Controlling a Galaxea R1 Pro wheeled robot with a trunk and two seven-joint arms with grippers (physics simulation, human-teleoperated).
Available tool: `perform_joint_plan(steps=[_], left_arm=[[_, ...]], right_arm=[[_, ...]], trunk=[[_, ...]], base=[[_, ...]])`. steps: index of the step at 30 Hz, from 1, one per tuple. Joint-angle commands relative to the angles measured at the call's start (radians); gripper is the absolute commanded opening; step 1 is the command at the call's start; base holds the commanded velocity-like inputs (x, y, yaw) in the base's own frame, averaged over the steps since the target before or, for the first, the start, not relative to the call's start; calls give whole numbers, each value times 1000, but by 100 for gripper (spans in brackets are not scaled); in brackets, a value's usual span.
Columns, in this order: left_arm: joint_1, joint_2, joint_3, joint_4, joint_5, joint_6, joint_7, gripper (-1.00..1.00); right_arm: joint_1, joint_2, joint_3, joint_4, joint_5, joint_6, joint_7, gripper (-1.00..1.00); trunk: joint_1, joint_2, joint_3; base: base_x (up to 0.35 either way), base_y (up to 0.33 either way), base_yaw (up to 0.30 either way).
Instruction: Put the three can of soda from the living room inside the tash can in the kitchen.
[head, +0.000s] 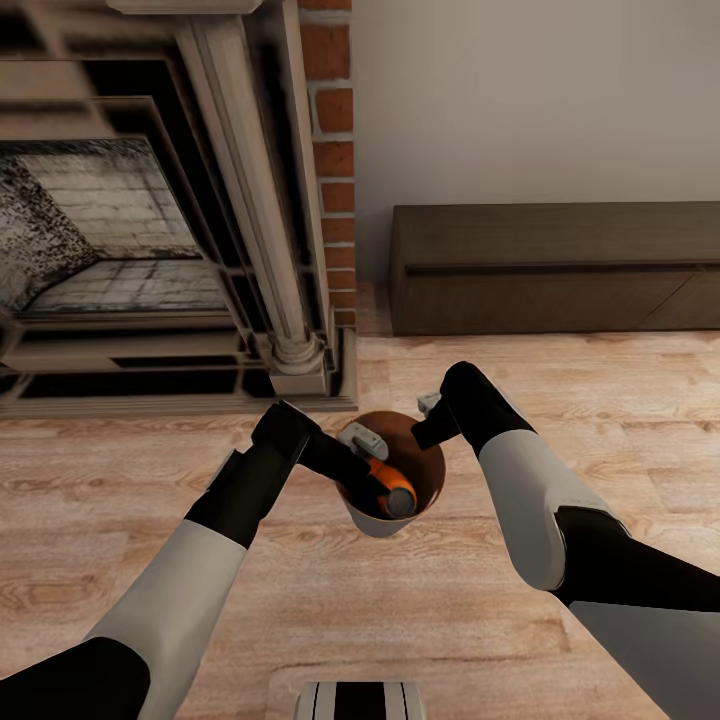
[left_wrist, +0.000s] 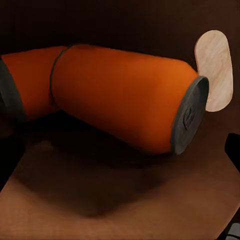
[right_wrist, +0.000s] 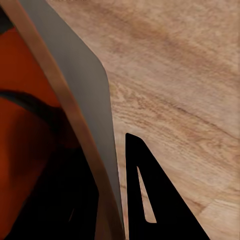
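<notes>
The round, tapered bin (head: 392, 478), smooth grey outside and coppery brown inside, is sitting on the pale wood-grain floor (head: 400, 600) before the brick-edged fireplace (head: 150, 230). Two glossy orange cans (left_wrist: 125, 97) with dull grey metal ends are lying on their sides in it, end to end, long axes roughly level. The left gripper (head: 365, 480) is reaching inside; I cannot tell its jaws. The right gripper (head: 432, 420) is gripping the bin's rim, fingers (right_wrist: 150, 200) clamped across the wall.

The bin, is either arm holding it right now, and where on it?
The right gripper grips the bin by its rim wall, one finger outside. The left gripper reaches inside among two orange cans; its hold cannot be told.
</notes>
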Motion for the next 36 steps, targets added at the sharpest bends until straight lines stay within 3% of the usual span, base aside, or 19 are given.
perform_joint_plan(steps=[1, 3, 7, 11, 13, 16, 17, 18, 19, 20, 22, 26, 29, 31, 32, 34, 36], left_arm=[[0, 2, 0, -1, -24, 0, 2, 100], [0, 6, 3, -50, -24, 0, -2, 100], [3, 13, 10, -233, -23, 0, -47, 100], [26, 35, 24, -394, -25, 0, -201, 100], [34, 80, 92, -436, -25, 0, -288, 100], [37, 122, 184, -453, -25, 0, -365, 100], [37, 148, 229, -456, -26, 0, -399, 100], [38, 164, 250, -457, -26, 0, -413, 100], [38, 200, 285, -458, -26, 0, -433, 100], [38, 218, 300, -459, -26, 0, -441, 100], [44, 291, 343, -459, -26, 0, -459, 100], [89, 353, 387, -458, -31, -45, -458, 100], [145, 374, 483, -455, -37, -115, -436, 100], [187, 375, 547, -454, -39, -154, -377, 100], [201, 375, 557, -454, -39, -161, -355, 100], [255, 373, 582, -453, -34, -179, -239, 100], [281, 371, 592, -453, -30, -185, -169, 100]], right_arm=[[-1, 0, -5, 1, -60, 28, 13, -100], [-1, 0, -4, 1, -60, 28, 13, -100], [-1, 0, -3, 1, -60, 28, 13, -100], [-1, 0, -4, 1, -56, 28, 12, -100], [-1, 0, -5, 0, -54, 28, 12, -100], [0, 0, -6, -1, -53, 28, 11, -100], [0, 0, -8, -2, -53, 28, 11, -100], [0, 0, -9, -2, -53, 28, 11, -100], [1, 0, -11, -2, -53, 28, 11, -100], [1, 0, -13, -2, -53, 28, 11, -100], [2, 0, -15, -4, -52, 28, 11, -100], [2, -24, -18, -6, -53, 28, 13, -100], [2, -61, -20, -7, -56, 28, 15, -100], [3, -98, -21, -7, -58, 28, 17, -100], [3, -110, -22, -7, -59, 28, 18, -100], [4, -167, -22, -7, -61, 28, 33, -100], [4, -212, -23, -5, -61, 28, 60, -100]], trunk=[[0, 0, 0], [0, 0, 0], [0, 0, 0], [0, 0, 0], [0, 0, 0], [0, 0, 0], [0, 0, 0], [0, 0, 0], [0, 0, 0], [0, 0, 0], [0, 0, 0], [0, 0, 0], [0, 0, 0], [0, 0, 0], [0, 0, 0], [0, 0, 0], [0, 0, 0]], base=[[0, 0, 0], [0, 0, 0], [0, 0, 0], [0, 0, 0], [0, 0, 0], [0, 0, 0], [0, 0, 0], [0, 0, 0], [0, 0, 0], [0, 0, 0], [0, 0, 0], [0, 0, 0], [0, 0, 0], [0, 0, 0], [0, 0, 0], [0, 0, 0], [0, 0, 0]])
